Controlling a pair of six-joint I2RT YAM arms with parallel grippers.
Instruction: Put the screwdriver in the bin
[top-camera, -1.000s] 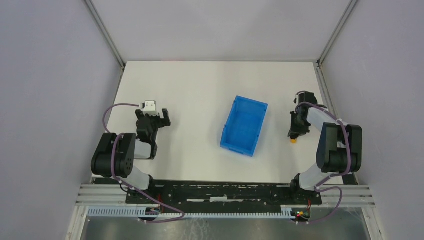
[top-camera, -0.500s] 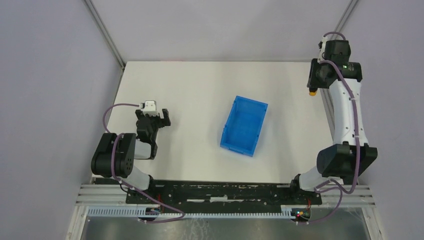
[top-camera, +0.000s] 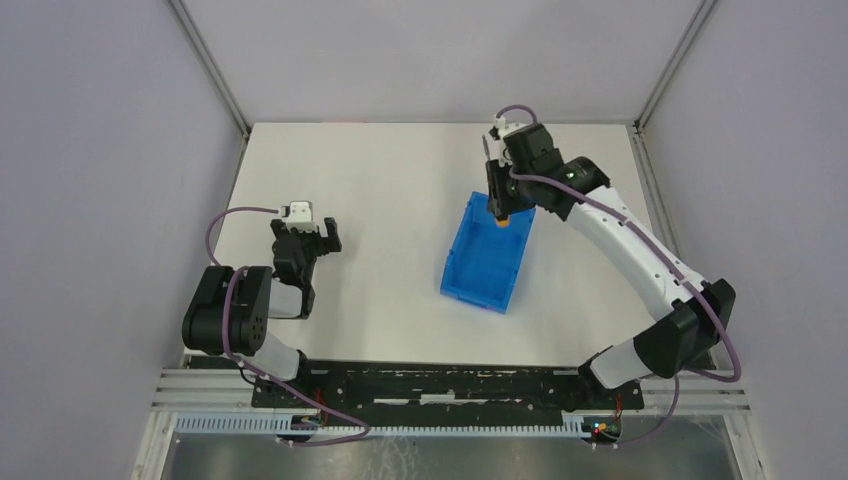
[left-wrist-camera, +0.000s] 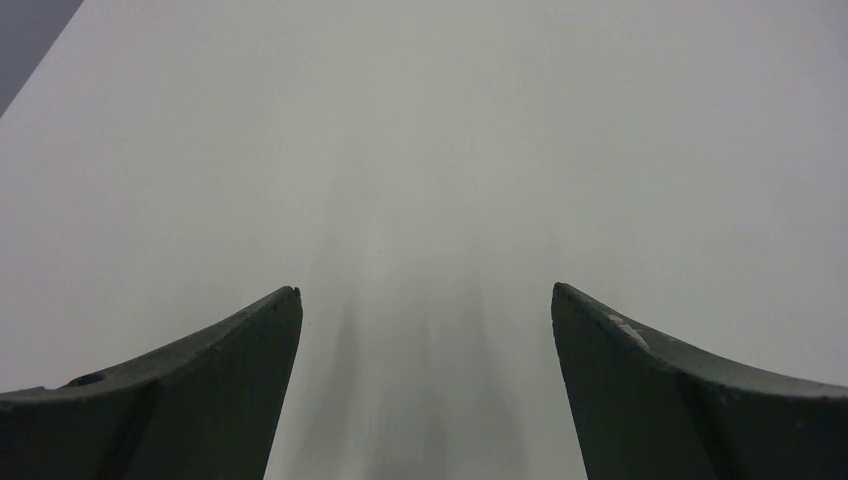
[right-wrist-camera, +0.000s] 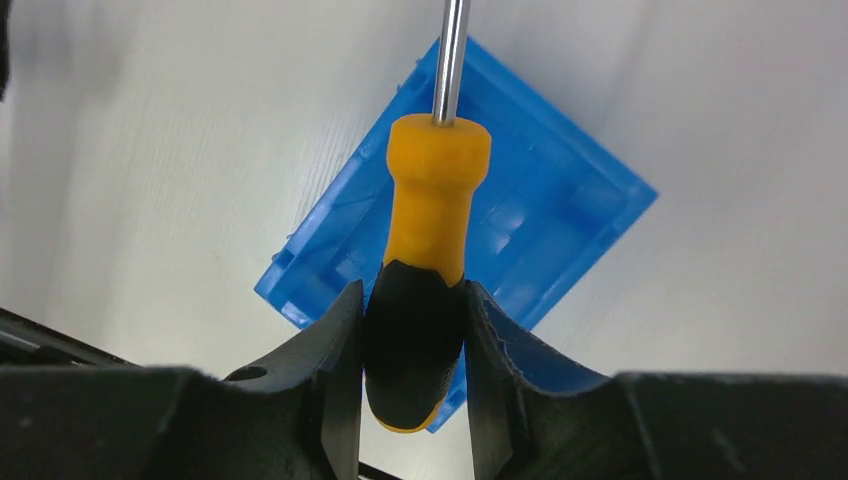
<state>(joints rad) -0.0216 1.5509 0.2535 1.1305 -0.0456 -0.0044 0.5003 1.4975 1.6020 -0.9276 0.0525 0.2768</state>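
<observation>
Right gripper (right-wrist-camera: 410, 300) is clamped on the black butt of the screwdriver (right-wrist-camera: 437, 200), shaft pointing out beyond its fingertips toward the bin (right-wrist-camera: 585, 215) directly ahead, apparently aligned for a drop; left gripper (left-wrist-camera: 425, 300) stands spread wide, holding nothing.

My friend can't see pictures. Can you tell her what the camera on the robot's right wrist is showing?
The right gripper is clamped on the black end of the screwdriver, and its orange handle and metal shaft point away from the camera. Behind it lies the blue bin, open side up, on the white table.
</observation>
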